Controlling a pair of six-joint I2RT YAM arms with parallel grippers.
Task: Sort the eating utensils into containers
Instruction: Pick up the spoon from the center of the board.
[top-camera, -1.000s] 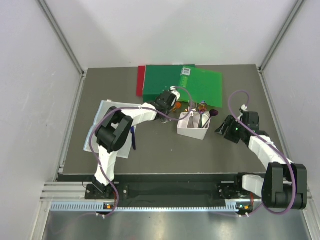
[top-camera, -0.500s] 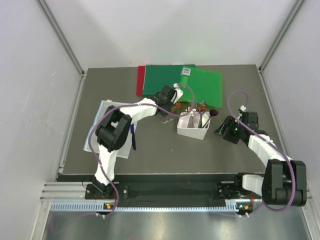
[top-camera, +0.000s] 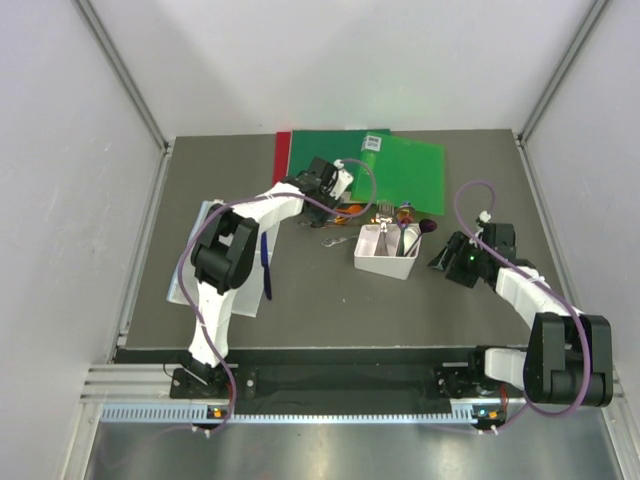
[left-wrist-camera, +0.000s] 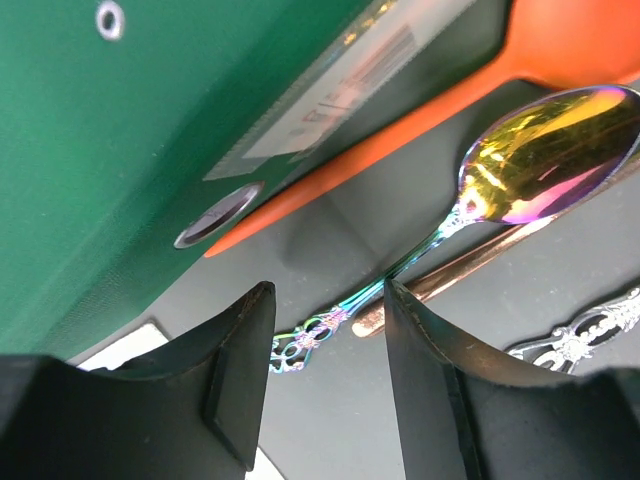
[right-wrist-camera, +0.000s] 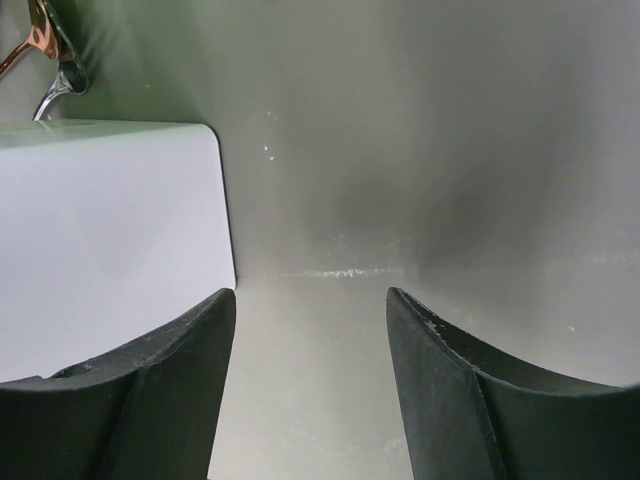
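**Q:** Status of the sort?

**A:** Partly done. The white bin (top-camera: 383, 266) stands mid-table with several binned utensils (top-camera: 404, 238) upright in its far compartments. I cannot count them from above.

**Q:** What is outstanding?

**A:** There is a cluster at 10 o'clock of the bin, near the edge of the green folder (left-wrist-camera: 150, 100). It holds a rainbow spoon (left-wrist-camera: 545, 155), an orange utensil (left-wrist-camera: 420, 110) partly under the folder, a copper-toned handle (left-wrist-camera: 450, 280) and a silver ornate handle (left-wrist-camera: 580, 330). A dark blue utensil (top-camera: 265, 262) lies at 9 o'clock, well apart, on the clear sheet (top-camera: 205, 245). A purple spoon (top-camera: 430, 226) sits at 1 o'clock of the bin. I cannot tell whether it is inside the rim or beside it.

**Q:** Left gripper?

**A:** The left gripper (left-wrist-camera: 330, 300) is over that cluster, parted to a moderate gap and holding nothing. The tip of the rainbow spoon's handle lies between the fingers without touching either. In my judgement that spoon is the next pick.

**Q:** Right gripper?

**A:** The right gripper (right-wrist-camera: 310, 300) is at 3 o'clock of the bin, low over the table with its fingers wide apart and empty. The bin's wall is just beside its left finger.

**Q:** Assessment?

**A:** At least five pieces are unsorted. The task is roughly mid-course.
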